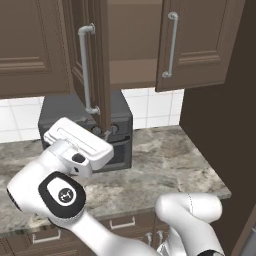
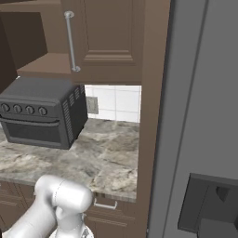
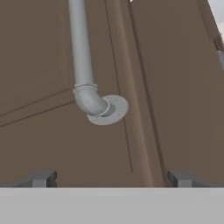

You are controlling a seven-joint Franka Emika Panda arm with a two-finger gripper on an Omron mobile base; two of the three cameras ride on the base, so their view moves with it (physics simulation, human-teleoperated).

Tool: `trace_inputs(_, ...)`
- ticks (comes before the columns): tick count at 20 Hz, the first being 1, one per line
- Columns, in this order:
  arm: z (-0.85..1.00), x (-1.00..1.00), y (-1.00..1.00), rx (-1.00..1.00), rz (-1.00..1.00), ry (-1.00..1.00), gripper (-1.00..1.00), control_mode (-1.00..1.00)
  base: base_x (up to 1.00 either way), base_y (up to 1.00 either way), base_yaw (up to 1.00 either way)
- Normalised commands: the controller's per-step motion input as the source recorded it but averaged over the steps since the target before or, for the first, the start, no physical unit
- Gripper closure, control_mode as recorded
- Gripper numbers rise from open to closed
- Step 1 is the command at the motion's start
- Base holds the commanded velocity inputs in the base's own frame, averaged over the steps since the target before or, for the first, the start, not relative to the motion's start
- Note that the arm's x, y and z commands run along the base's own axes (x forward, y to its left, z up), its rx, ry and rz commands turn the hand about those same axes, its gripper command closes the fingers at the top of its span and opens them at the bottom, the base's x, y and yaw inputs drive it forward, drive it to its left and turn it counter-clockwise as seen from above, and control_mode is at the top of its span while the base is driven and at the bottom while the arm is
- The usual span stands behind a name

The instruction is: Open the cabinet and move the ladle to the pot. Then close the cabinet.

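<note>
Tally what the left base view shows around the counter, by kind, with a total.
Cabinet doors with bar handles: 2
Handle-less cabinet door: 1
Toaster oven: 1
Drawer pulls: 2
Total: 6

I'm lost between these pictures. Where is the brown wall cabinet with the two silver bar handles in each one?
Left base view: the cabinet spans the top, left door swung open, right door shut.
Right base view: upper left, open inside beside the shut right door.
Hand view: close up, a door panel with a bar handle's lower end.
Shared landmark: the dark toaster oven beneath it, in both base views.
</note>
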Motion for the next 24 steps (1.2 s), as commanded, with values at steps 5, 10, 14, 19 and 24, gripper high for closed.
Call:
trace_inputs(5,0.00,0.00,-0.06,0.00,-0.07,0.00,-1.00,-1.00,0.00,0.00,0.00)
trace_inputs(10,0.02,-0.12,-0.28,0.00,-0.02,-0.01,-1.00,-1.00,0.00,0.00,0.00)
trace_inputs(14,0.03,-0.30,-0.44,0.00,0.00,0.00,-1.00,-1.00,0.00,0.00,0.00)
trace_inputs(19,0.05,-0.16,-0.56,0.00,0.00,0.00,-1.00,-1.00,0.00,0.00,0.00)
trace_inputs(24,0.01,0.16,-0.53,0.00,0.01,0.00,-1.00,-1.00,0.00,0.00,0.00)
